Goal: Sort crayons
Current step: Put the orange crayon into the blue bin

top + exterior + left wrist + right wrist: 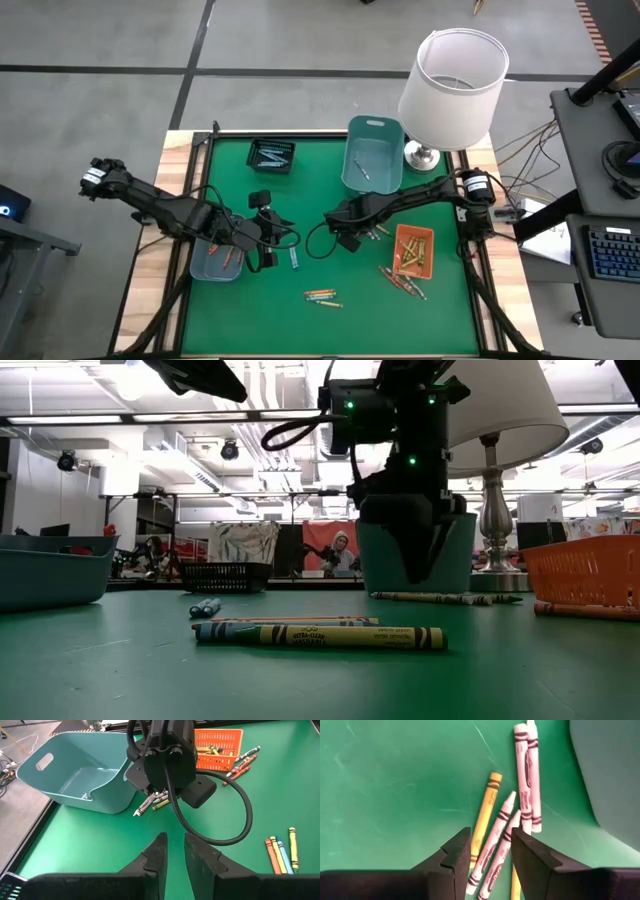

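Several grey-white crayons (522,780) and two yellow crayons (485,815) lie flat on the green mat beside the teal tray (373,152). My right gripper (491,851) hangs open just above them, pointing down. Its fingers stand on either side of two grey-white crayons (497,840); I cannot tell whether they touch. In the high view this gripper (350,238) is at mid-table. My left gripper (173,847) waits raised at mid-left (268,243), its fingers a narrow gap apart with nothing between them. More crayons (322,296) lie near the front edge.
A black tray (270,156) stands at the back and a blue-grey tray (215,262) under the left arm. At right is an orange tray (413,250), with loose crayons (403,281) beside it. A blue crayon (294,259) lies near the left gripper. A lamp (452,85) stands at the back right.
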{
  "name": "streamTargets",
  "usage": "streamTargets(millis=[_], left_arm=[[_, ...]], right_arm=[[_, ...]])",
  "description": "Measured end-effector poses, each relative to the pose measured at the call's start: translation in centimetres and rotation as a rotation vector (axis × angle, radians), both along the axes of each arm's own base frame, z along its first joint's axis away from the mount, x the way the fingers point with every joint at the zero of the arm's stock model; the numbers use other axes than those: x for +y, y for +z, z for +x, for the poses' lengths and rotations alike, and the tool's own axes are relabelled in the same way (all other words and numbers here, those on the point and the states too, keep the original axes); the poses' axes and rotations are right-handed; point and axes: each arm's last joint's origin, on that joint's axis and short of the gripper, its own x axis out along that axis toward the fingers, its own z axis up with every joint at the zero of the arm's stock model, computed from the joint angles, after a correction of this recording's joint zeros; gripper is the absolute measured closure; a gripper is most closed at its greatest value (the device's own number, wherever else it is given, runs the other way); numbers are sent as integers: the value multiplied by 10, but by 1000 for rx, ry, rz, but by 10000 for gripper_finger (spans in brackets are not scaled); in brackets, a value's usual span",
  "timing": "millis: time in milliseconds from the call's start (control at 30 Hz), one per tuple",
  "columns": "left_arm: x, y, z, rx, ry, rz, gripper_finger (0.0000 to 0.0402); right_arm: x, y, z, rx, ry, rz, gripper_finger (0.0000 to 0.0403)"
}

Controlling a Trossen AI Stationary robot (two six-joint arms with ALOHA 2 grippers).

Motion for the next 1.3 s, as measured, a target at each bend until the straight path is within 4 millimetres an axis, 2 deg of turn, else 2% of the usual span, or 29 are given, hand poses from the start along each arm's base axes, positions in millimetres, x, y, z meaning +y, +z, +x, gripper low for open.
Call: streamTargets(millis=[433, 733, 967, 1100, 1300], left_arm=[[0, 0, 0, 0, 0, 0, 354], [0, 0, 0, -1, 0, -1, 354], [0, 0, 0, -1, 0, -1, 354], [0, 1, 1, -9, 0, -4, 354], [0, 1, 1, -14, -2, -3, 354]], right_arm=[[11, 1, -1, 9, 1, 43, 287], [43, 12, -8, 5, 107, 199, 284], [74, 10, -21, 115, 119, 323, 296], [76, 5, -25, 184, 88, 314, 298], [76, 1, -23, 181, 81, 314, 296]])
